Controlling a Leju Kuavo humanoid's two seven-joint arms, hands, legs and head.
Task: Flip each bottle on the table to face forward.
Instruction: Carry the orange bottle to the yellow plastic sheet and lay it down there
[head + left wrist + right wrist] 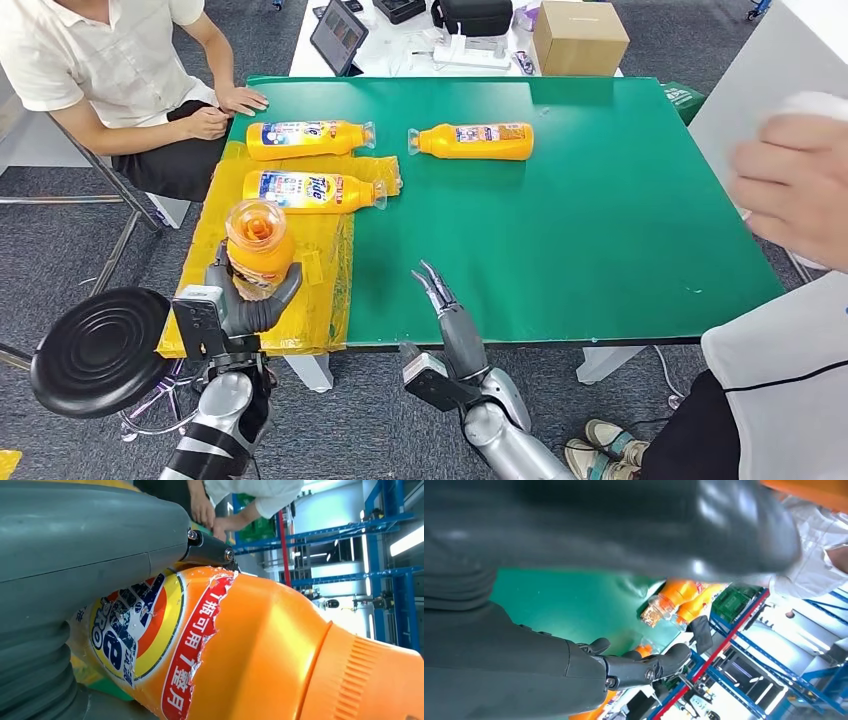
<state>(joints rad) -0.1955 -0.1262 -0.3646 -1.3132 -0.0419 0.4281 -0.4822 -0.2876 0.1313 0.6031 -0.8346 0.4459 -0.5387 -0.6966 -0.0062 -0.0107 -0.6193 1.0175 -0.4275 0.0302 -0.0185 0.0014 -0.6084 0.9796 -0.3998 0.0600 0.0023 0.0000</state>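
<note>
Gripping an orange bottle [259, 246] upright above the table's near-left corner, the left hand [247, 300] wraps it; right hand [447, 305] hovers empty, fingers extended.

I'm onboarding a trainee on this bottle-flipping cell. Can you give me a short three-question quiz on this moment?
1. True or false: the left robot hand holds an orange bottle.
2. How many bottles lie flat on the green table?
3. The right robot hand is: A) gripping a bottle, B) empty with fingers extended, C) resting on the cardboard box.

Key: 1 true; 2 three; 3 B.
</note>
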